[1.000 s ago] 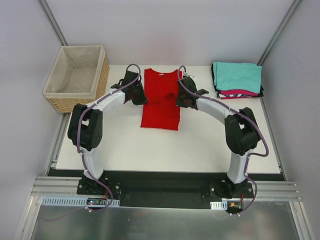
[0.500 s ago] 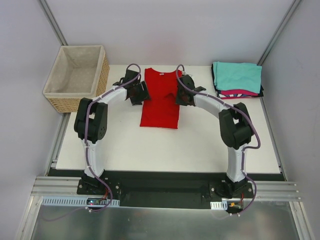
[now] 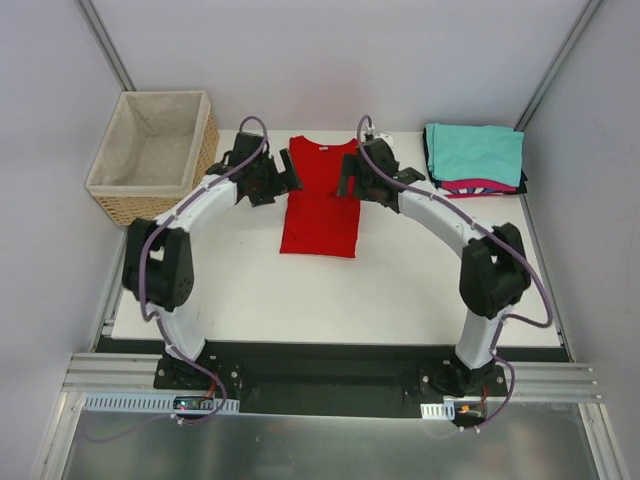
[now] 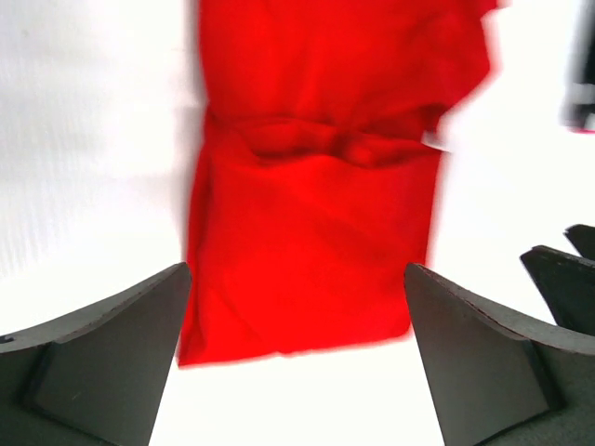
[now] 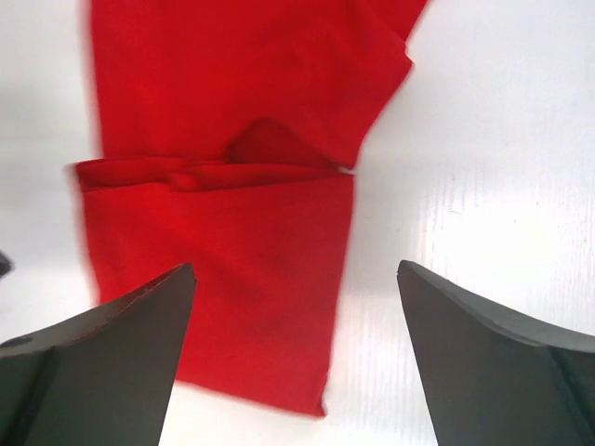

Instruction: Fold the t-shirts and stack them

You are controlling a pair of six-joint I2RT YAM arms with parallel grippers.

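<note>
- Left gripper [image 4: 296, 271]: jaws spread wide and nothing between them. It hangs just off the left edge of the shirt's far half.
- Right gripper [image 5: 296, 268]: also spread and empty, mirrored on the shirt's right edge.
- Judgement: the symmetric flanking suits a two-handed pinch at the shoulder corners. That would bring the collar end over toward the near hem.
- Plain bright red cloth t-shirt [image 3: 320, 205]: lies flat at centre-far on the white table [image 3: 400, 290], between the two grippers, collar at the far end.
- Its sleeves appear tucked in, giving a narrow long rectangle. Both wrist views show a rumpled crosswise ridge about midway. The cloth is thin, matte and limp, and the near hem corners are slightly uneven.
- Stack of folded shirts [image 3: 475, 165]: far right corner, well apart from the red one. A teal rectangle is on top, with magenta-pink and black edges showing beneath. Judged the destination.
- Woven wicker basket with beige lining [image 3: 130, 208]: far left, on the corner of the table.
</note>
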